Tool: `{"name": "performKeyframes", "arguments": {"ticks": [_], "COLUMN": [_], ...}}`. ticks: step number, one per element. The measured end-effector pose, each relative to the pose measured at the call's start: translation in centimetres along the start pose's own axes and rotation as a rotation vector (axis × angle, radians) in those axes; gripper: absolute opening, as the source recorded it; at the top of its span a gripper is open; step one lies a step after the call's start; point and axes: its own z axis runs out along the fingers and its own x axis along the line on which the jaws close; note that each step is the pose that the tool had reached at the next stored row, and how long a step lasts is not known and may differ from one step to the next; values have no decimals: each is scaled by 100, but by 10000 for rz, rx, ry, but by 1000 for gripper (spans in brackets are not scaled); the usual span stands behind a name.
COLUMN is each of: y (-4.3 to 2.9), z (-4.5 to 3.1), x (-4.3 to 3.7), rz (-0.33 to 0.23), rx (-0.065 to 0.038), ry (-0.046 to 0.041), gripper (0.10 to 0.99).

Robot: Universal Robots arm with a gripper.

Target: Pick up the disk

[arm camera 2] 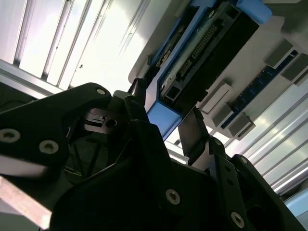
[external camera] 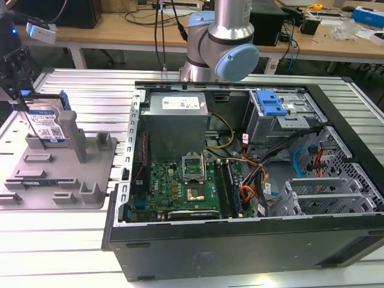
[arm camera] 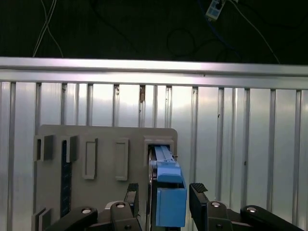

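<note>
At the exterior view's left, my hand (external camera: 23,101) hangs over the disk (external camera: 45,123), fingers (arm camera: 198,191) spread w/ its blue rail btwn them, not pinching. Disk stands on edge in grey fixture (external camera: 90,180) on table (external camera: 90,84); PC case (external camera: 240,252) further right.

Black tool (arm camera 2: 166,113) spread astride blue-railed disk (arm camera 2: 209,48), grey fixture (arm camera 2: 284,52), slatted metal table (arm camera 2: 48,38)

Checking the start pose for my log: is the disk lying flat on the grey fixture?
No: in the exterior view the disk stands upright on its edge in the grey fixture.
</note>
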Motion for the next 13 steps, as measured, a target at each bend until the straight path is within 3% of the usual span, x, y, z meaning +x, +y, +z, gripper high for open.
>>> {"name": "performKeyframes", "arguments": {"ticks": [6, 7, 9, 13], "y": [1, 2, 2, 3], "z": [58, 64, 73, 87], "x": [-1, 0, 0, -1], "rz": [-74, -78, -83, -89], "rx": [1, 1, 1, 0], "ry": [2, 2, 2, 3], "gripper": [541, 525, 392, 392]}}
